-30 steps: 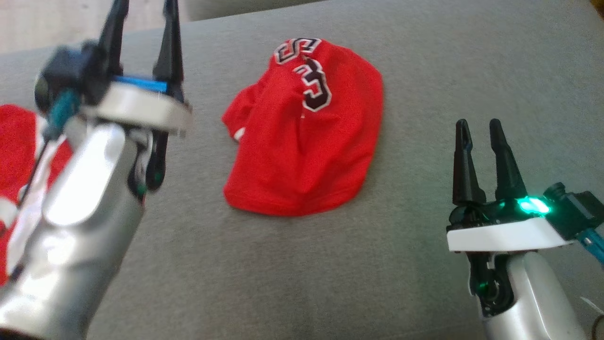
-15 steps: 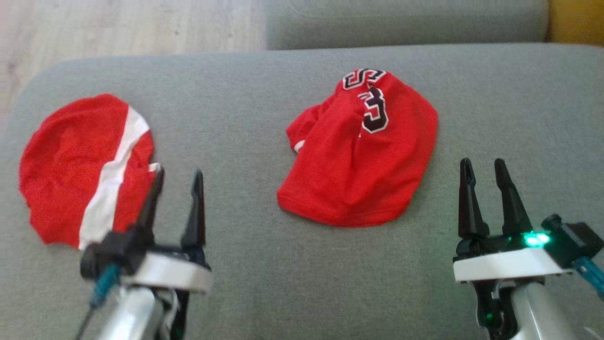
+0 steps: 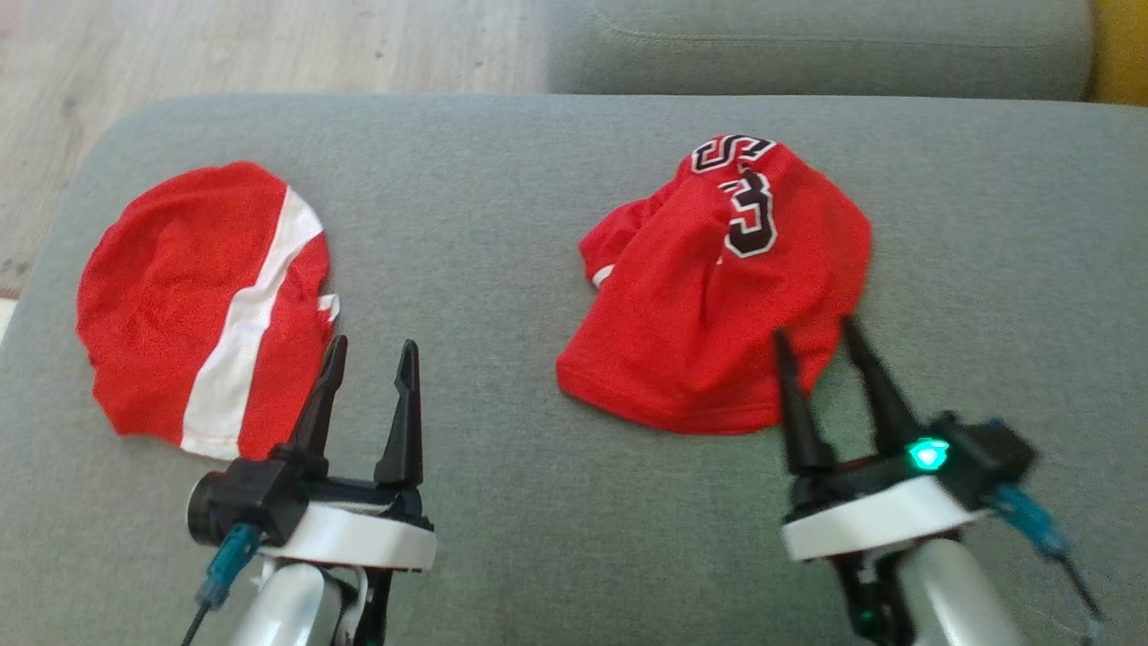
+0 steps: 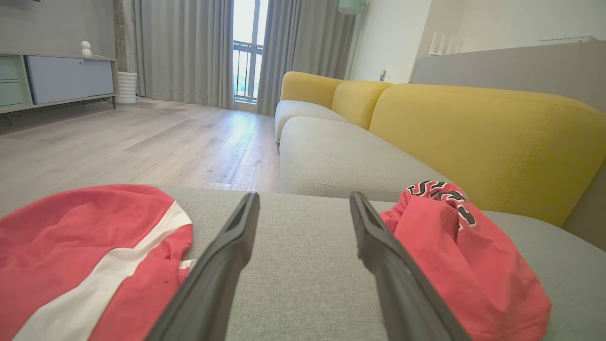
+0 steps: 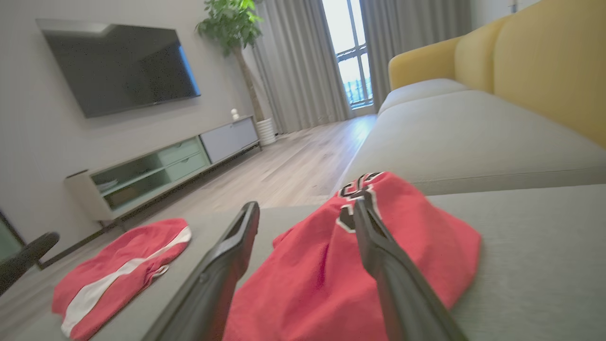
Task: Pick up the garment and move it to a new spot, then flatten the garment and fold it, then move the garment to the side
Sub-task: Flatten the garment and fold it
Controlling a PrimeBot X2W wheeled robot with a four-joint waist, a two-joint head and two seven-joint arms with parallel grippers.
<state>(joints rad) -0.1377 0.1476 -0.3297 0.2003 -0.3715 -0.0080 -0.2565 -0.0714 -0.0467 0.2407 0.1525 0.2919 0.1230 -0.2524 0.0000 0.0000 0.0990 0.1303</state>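
The red jersey [image 3: 717, 296], crumpled with a dark "3" showing, lies right of centre on the grey sofa seat [image 3: 484, 224]. The right claw [image 3: 812, 327] sits at its near right edge, fingers spread and empty; whether it touches the cloth is unclear. The left claw [image 3: 374, 343], also spread and empty, sits just beside a striped red garment [image 3: 206, 305] well apart to the left.

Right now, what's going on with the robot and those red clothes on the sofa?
A two-armed robot faces a grey sofa with two crumpled red garments lying on it. Its right gripper, open, is aimed at the near edge of the numbered jersey; whether it touches is unclear. The left gripper, open, hangs beside the striped garment. Nothing is held yet.
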